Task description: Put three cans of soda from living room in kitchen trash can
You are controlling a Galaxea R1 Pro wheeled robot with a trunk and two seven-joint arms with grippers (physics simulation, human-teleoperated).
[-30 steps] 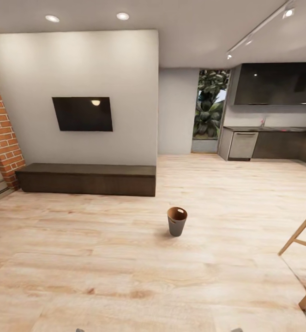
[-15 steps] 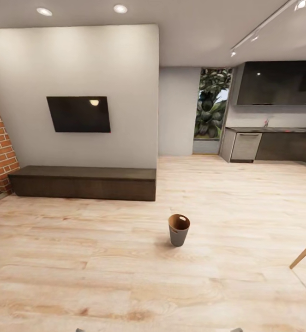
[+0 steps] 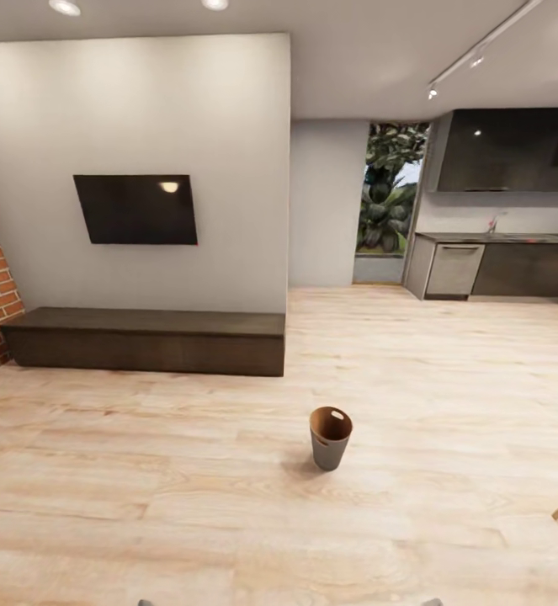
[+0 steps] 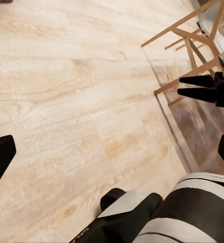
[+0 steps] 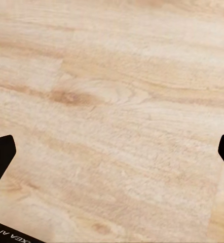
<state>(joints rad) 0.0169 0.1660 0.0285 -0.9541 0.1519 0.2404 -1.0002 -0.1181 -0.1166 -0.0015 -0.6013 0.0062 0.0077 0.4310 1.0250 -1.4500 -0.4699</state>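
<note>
On the light wood plank floor (image 3: 144,505), the small tapered grey bin with glossy brown inside (image 3: 330,438) stands upright ahead, slightly right of centre, both grippers spread empty.

floor (image 3: 447,379): light wood planks | on it: tash can (image 3: 331,438) upright; dark low bench (image 3: 144,340) at wall

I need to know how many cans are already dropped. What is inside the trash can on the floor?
The trash can stands upright on the wood floor. Its glossy brown inner wall shows near the rim, with no can visible. The near wall hides the bottom, so cans there cannot be ruled out.
</note>
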